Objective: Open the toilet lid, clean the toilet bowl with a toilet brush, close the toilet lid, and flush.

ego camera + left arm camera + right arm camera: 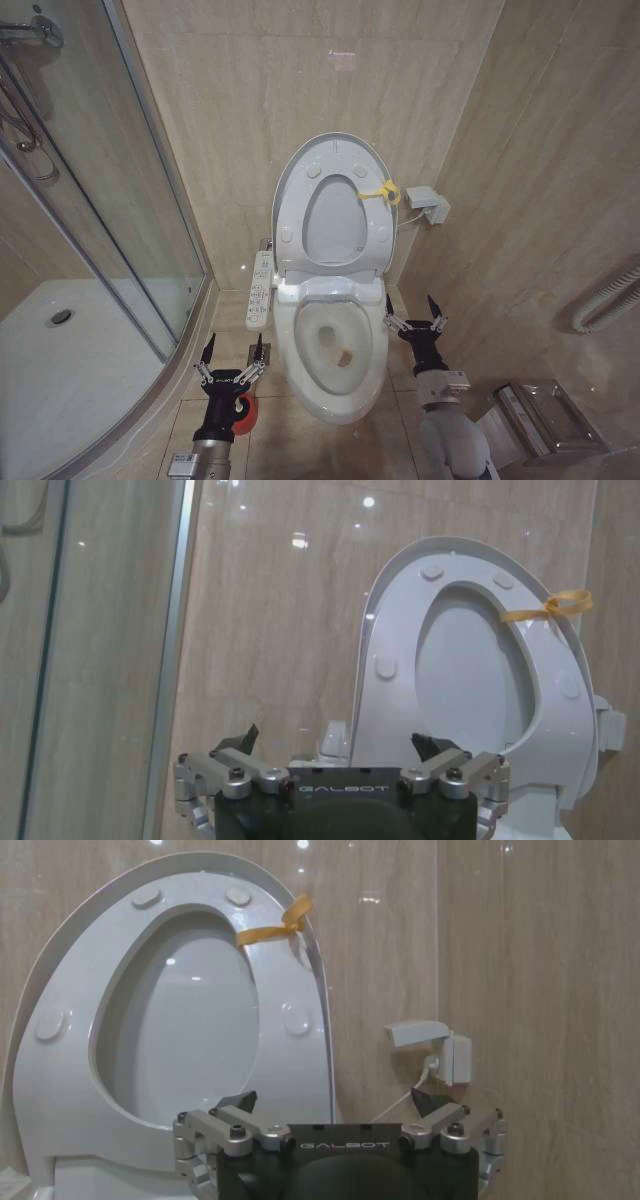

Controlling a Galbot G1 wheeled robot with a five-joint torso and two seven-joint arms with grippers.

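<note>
The left gripper (232, 355) hangs low beside the toilet bowl (335, 395), its fingers spread wide and holding nothing; directly beneath it, partly hidden by the wrist, sits the red holder (243, 412) of the toilet brush on the floor, its thin handle hidden from sight. The right gripper (414, 318) hovers on the far side of the bowl from the left one, also spread wide and empty. Between the two grippers the bowl stands uncovered, and beyond them the toilet lid (287, 172) is raised against the wall with the ring-shaped seat (375, 235) folded up in front of it; a yellow tag (381, 191) is tied at the rim on the right gripper's side. The brush is probably light, and its stick stiff, smooth and slim, so a firm pinch high on the handle seems the safest hold; the cup may lift with it if it clings. The lid looks like light, glossy plastic on a hinge, slippery at the rim, so the tag or top edge is the likeliest purchase.
</note>
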